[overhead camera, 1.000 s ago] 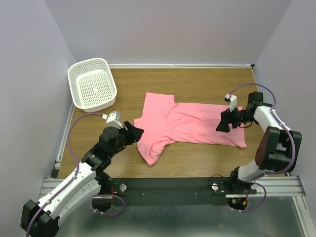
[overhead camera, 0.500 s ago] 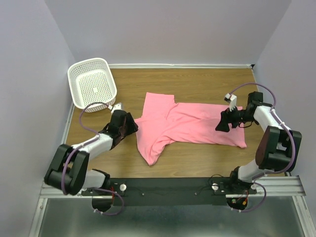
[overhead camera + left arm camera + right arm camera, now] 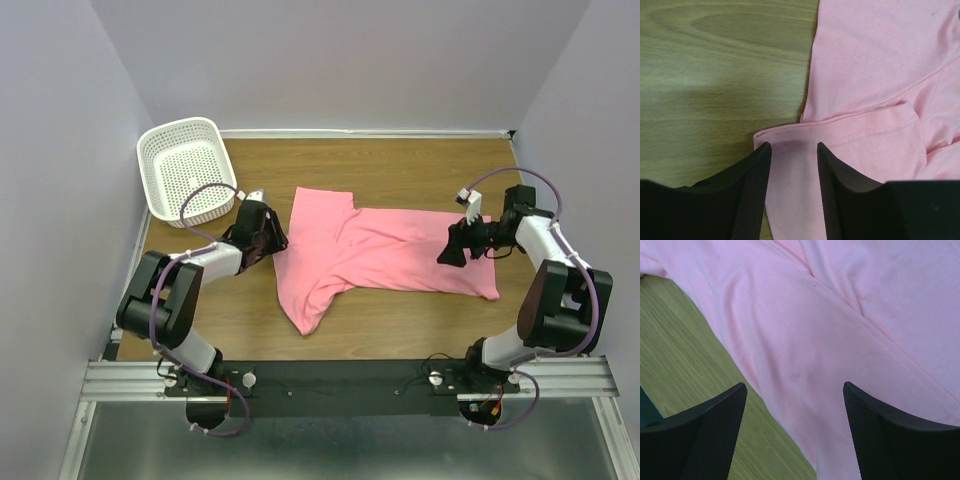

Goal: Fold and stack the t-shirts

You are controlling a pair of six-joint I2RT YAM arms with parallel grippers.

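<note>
Pink t-shirt (image 3: 400, 255) lies unfolded; my left jaws have swung across to its sleeve hem (image 3: 850, 132), narrowed yet still apart, so a first pinch looks imminent. Right jaws hang spread wide over the cloth.

The light is soft and even and seems to come from above. The top view is bright and sharp, with no glare on the desk (image 3: 400, 170), and my arms throw only short, pale shadows. In the left wrist view my left fingers (image 3: 747, 200) look dark and a little blurred, and a grey shadow lies on the wood near them. In the right wrist view the t-shirt (image 3: 830, 340) is sharp and my right fingers (image 3: 705, 440) are softer.
</note>
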